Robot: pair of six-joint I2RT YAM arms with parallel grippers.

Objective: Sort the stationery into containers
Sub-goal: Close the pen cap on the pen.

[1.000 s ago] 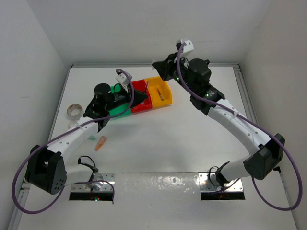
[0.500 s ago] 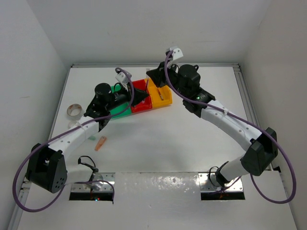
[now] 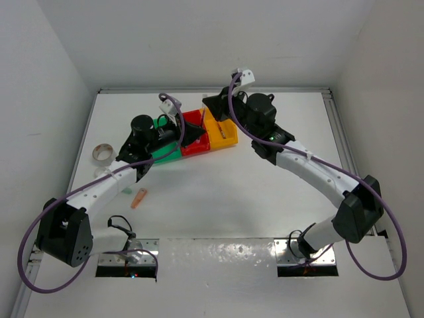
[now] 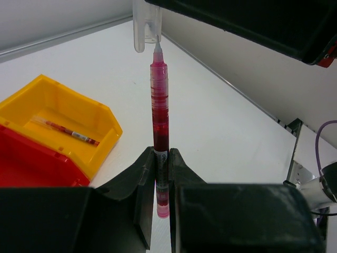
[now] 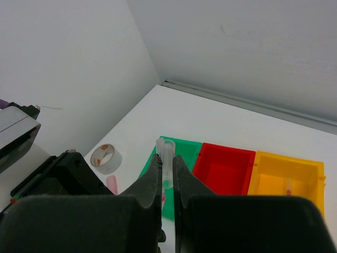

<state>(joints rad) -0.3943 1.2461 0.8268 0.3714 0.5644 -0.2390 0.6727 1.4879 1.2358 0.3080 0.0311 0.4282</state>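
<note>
My left gripper (image 4: 161,153) is shut on a red pen (image 4: 159,105) that sticks out ahead of the fingers. The pen's tip is at the mouth of a clear cap (image 4: 146,26). My right gripper (image 5: 167,158) is shut on that clear cap (image 5: 168,150). In the top view the two grippers, left (image 3: 193,132) and right (image 3: 211,109), meet above the containers: green bin (image 3: 161,151), red bin (image 3: 197,144), yellow bin (image 3: 224,131). The yellow bin (image 4: 63,105) holds a thin red-orange pen (image 4: 66,131). The red bin (image 5: 224,168) and green bin (image 5: 184,147) look empty.
A clear tape roll (image 3: 101,154) lies left of the bins and also shows in the right wrist view (image 5: 105,158). An orange stubby stick (image 3: 138,198) lies near the left arm. A pink stub (image 5: 112,183) lies by the tape. White walls enclose the table.
My right gripper has moved left and down with the cap, to the tip of the pen. My left gripper has held still with the pen.
</note>
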